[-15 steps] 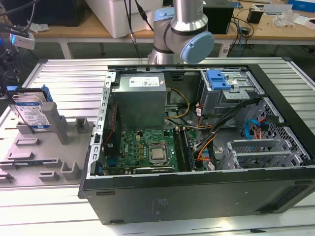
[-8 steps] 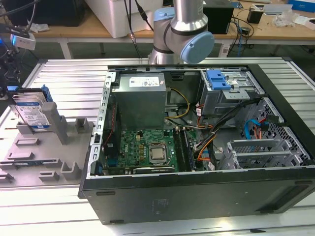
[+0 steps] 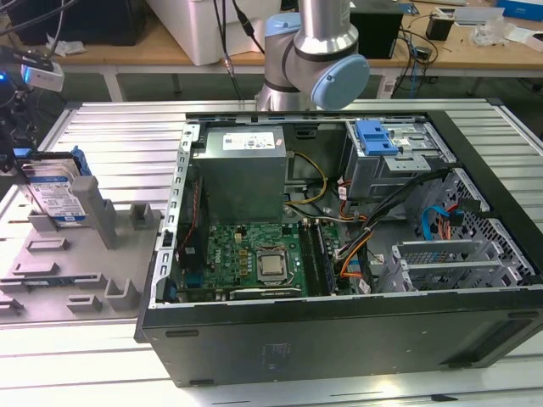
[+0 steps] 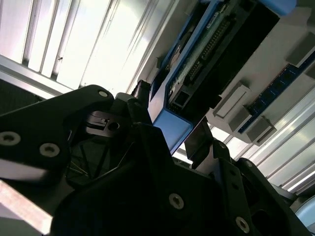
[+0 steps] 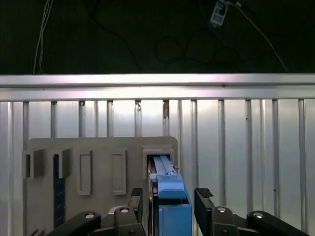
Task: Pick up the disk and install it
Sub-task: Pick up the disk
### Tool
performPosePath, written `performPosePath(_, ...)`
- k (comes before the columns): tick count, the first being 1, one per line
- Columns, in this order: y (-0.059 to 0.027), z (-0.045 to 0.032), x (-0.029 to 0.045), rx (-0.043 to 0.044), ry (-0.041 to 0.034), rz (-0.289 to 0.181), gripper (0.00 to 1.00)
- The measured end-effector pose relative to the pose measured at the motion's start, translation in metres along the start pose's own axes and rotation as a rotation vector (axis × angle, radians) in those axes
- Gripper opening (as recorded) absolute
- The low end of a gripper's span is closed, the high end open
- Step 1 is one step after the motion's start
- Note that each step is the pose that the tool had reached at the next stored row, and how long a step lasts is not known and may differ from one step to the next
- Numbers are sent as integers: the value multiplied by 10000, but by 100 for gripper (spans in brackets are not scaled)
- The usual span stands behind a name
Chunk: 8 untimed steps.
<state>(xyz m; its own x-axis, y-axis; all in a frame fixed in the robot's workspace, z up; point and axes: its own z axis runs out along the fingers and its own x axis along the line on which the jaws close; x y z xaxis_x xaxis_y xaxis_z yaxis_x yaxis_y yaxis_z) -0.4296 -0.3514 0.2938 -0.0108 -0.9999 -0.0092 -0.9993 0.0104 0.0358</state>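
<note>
Straddling 1 disk (image 5: 166, 169) upright in 1 grey holder (image 5: 98, 147), the end effector (image 5: 170, 193) has jaws apart.

The disk (image 3: 58, 199) is a silver hard drive with a white-and-blue label, framed by a blue plastic carrier bracket. It stands upright on one edge in a slot of the grey holder (image 3: 76, 254), near that holder's back corner on the exterior view's left, label face showing.

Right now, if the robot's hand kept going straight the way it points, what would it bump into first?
The disk: its blue-framed edge stands upright in the grey holder, directly ahead of the hand. How near it is, I cannot tell.
</note>
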Motion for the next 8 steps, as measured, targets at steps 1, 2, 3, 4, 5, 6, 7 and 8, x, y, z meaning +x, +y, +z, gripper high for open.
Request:
performPosePath(1, 0, 10, 0, 0, 4, -6, 54)
performPosePath(2, 0, 14, 0, -2, 9, -8, 54)
performPosePath(3, 0, 15, 0, -2, 10, -9, 54)
performPosePath(4, -1, 18, 0, 0, 9, -10, 54)
performPosePath(5, -1, 22, 0, 1, 17, -30, 54)
performPosePath(6, -1, 24, 0, 1, 18, -33, 54)
performPosePath(7, -1, 25, 0, 1, 19, -34, 54)
performPosePath(8, -1, 27, 0, 1, 21, -36, 54)
